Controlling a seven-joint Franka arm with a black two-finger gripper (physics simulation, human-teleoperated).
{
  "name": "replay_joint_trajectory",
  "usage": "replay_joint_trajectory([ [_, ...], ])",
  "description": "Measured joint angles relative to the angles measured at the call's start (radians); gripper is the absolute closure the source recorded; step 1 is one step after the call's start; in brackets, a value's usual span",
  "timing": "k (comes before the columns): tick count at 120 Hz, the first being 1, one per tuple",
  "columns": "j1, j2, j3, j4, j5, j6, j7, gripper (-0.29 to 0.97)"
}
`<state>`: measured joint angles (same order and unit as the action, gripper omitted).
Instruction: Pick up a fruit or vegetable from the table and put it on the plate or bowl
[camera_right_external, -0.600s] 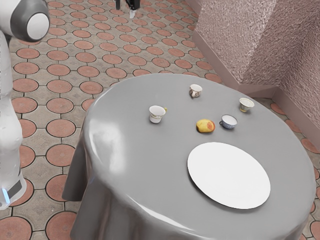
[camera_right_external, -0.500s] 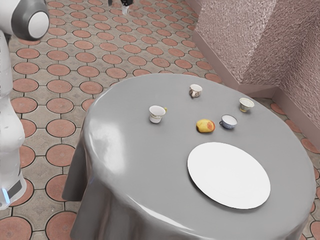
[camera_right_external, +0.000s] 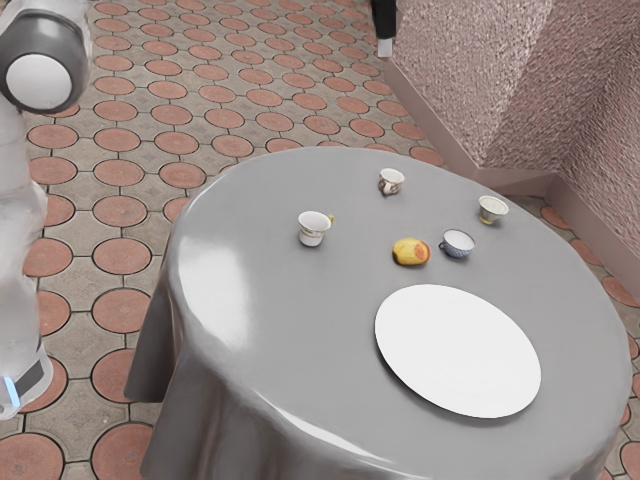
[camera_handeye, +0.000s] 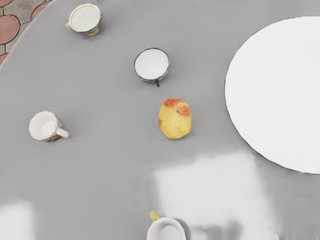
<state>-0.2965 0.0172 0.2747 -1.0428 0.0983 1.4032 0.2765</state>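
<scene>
A yellow fruit with red patches (camera_right_external: 411, 251) lies on the round grey table, just behind the large white plate (camera_right_external: 458, 348). In the wrist view the fruit (camera_handeye: 175, 118) is near the middle, with the plate (camera_handeye: 280, 90) a short gap to one side of it. My gripper (camera_right_external: 385, 45) hangs high at the exterior view's top edge, well above and behind the table. It is far from the fruit and holds nothing that I can see.
Four small cups (camera_right_external: 314, 227) (camera_right_external: 391, 181) (camera_right_external: 492, 209) stand on the table's far half. The dark-rimmed one (camera_right_external: 456, 243) stands right beside the fruit. A pink wall (camera_right_external: 480, 70) rises behind the table on the exterior view's right.
My gripper has swung along the top edge toward the exterior view's right, from over the tiled floor to near the wall. The fruit, cups and plate have not moved.
</scene>
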Motion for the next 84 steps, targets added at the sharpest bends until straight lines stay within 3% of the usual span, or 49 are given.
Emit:
replay_joint_trajectory([
  [14, -0.293, 0.006, 0.000, -0.111, -0.003, -0.005, 0.010, 0.02],
  [23, -0.419, -0.052, 0.005, -0.325, -0.011, 0.056, 0.021, 0.02],
  [28, -0.429, -0.075, 0.007, -0.431, -0.014, 0.104, 0.027, 0.02],
  [33, -0.318, -0.091, 0.009, -0.509, -0.017, 0.151, 0.032, 0.03],
  [45, 0.166, -0.072, 0.054, -0.572, -0.021, 0.233, 0.044, 0.03],
  [54, 0.416, -0.048, 0.074, -0.571, -0.022, 0.271, 0.054, 0.02],
  [64, 0.602, -0.035, 0.072, -0.567, -0.022, 0.301, 0.064, 0.02],
  [84, 0.856, -0.021, 0.038, -0.558, -0.022, 0.332, 0.080, 0.02],
])
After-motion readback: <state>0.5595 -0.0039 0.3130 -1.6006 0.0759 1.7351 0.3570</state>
